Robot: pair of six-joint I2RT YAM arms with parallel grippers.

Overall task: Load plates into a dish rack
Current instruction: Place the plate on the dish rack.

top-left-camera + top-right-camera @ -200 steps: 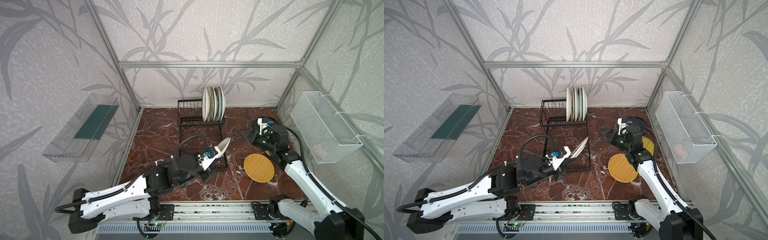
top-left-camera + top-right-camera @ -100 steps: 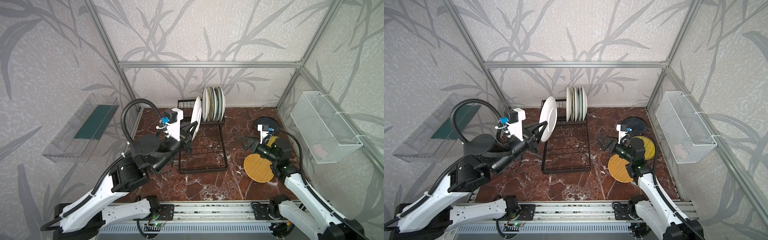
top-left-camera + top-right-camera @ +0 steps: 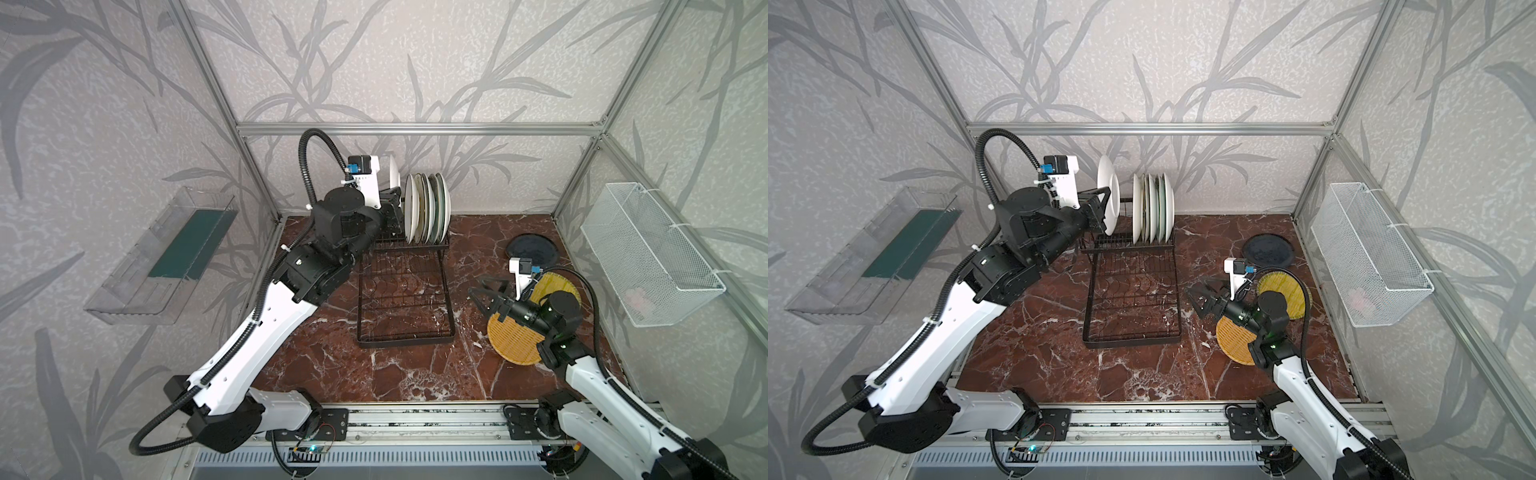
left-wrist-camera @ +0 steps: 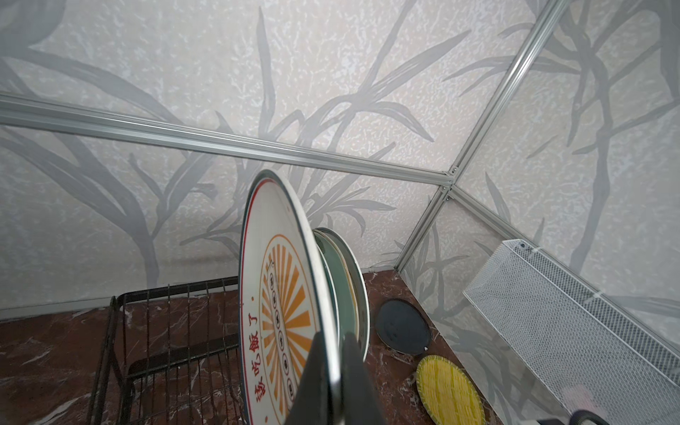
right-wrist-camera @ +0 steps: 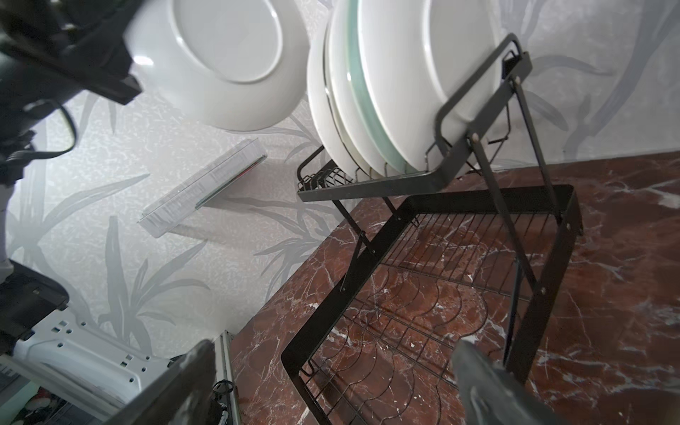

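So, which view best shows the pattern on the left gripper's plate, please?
Left wrist: the plate presents its orange sunburst face to that camera. Right wrist shows only its white back; both top views, no pattern either.

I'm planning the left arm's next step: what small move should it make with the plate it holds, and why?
Probably lower it straight down. The left gripper holds the sunburst plate upright, seemingly above the upper basket of the rack. The plate is apart from the standing plates, with free slots beneath it.
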